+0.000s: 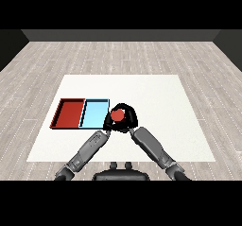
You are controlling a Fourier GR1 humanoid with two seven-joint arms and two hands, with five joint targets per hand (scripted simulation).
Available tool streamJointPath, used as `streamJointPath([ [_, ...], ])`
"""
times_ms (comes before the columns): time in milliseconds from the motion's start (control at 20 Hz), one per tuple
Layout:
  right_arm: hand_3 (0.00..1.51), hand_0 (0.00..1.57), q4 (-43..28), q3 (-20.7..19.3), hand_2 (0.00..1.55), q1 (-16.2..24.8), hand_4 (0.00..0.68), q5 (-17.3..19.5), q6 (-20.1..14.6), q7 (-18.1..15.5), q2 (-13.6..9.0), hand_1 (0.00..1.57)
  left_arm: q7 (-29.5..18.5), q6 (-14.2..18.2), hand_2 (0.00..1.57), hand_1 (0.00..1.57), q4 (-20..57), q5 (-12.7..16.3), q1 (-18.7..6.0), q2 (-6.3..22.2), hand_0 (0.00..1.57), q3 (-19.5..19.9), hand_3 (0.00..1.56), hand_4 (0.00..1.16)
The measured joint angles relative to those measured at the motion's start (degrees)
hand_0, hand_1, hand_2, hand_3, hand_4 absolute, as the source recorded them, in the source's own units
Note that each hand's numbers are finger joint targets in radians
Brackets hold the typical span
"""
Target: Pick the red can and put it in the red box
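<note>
The red can (117, 115) shows its round top just right of the light blue tray (94, 114). My right hand (129, 119) is curled round the can, black fingers arching over its far side. The red tray (70, 112) lies at the left, beside the blue one, with nothing in it. My left hand (108, 124) sits close against the can's left side, at the blue tray's near right corner. Its grip is hidden where the two hands overlap. Whether the can rests on the table or hangs above it cannot be told.
Both trays lie side by side on the left half of the white table (160, 107). My two grey forearms come in from the lower corners and meet near the middle.
</note>
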Motion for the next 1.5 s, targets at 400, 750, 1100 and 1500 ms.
streamJointPath([
  [400,1.40,1.47,-1.82,0.58,1.45,0.93,0.532,0.85,-1.09,0.00,-0.09,1.47,-2.47,1.90,1.54,1.57,-0.39,1.56,0.33,-0.07,1.57,-0.79,1.45,0.96],
  [750,0.00,0.00,-4.13,-0.76,0.00,0.85,0.000,0.83,2.05,2.53,0.14,0.00,-3.16,1.92,1.57,1.57,-1.39,2.85,0.20,-0.55,1.57,-0.06,1.49,1.14],
  [1100,0.00,0.00,-6.11,-1.93,0.00,0.52,0.000,3.13,2.67,4.62,0.39,0.00,-3.55,1.97,1.57,1.57,-1.43,2.27,-0.35,-0.91,1.57,0.11,1.48,1.15],
  [1500,0.00,0.00,-10.92,-6.15,0.00,4.01,0.000,7.99,4.50,6.46,-0.97,0.00,-4.46,0.42,1.57,1.57,0.14,1.16,0.00,-2.07,1.57,0.52,1.49,1.14],
])
